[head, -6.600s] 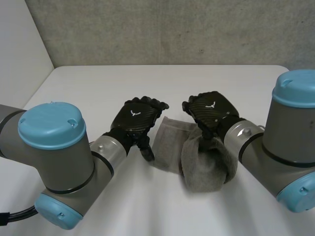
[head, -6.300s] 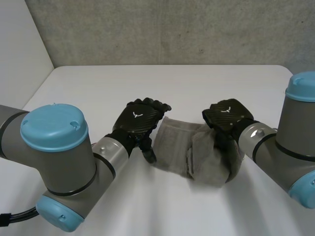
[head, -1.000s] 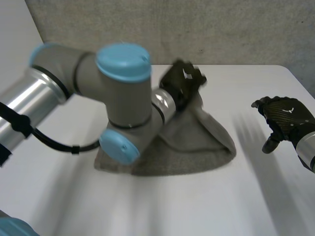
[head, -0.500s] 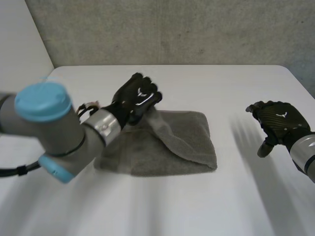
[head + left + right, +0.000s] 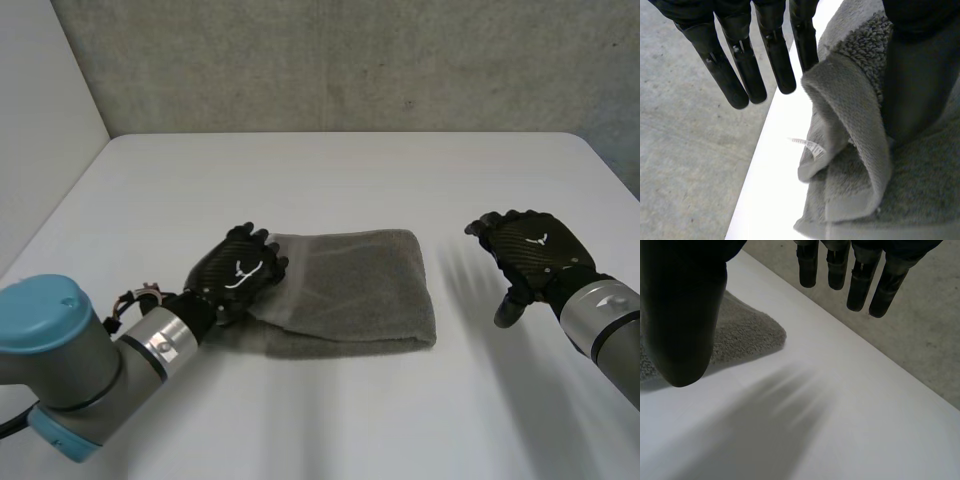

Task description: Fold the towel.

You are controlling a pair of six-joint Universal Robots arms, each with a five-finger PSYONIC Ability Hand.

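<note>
The right hand [image 5: 682,315] hangs open above the white worktop [image 5: 850,435], its fingers [image 5: 859,287] straight and holding nothing. A rounded corner of the grey towel [image 5: 747,332] lies beside the thumb, and the fingertips are well apart from the towel.

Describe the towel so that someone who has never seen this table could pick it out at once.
Start at the white table and look between the two black hands. The towel lies flat there, one end at the left hand, the right hand apart from it. It is the grey, fluffy, folded rectangle, the one soft thing among hard machine parts.
</note>
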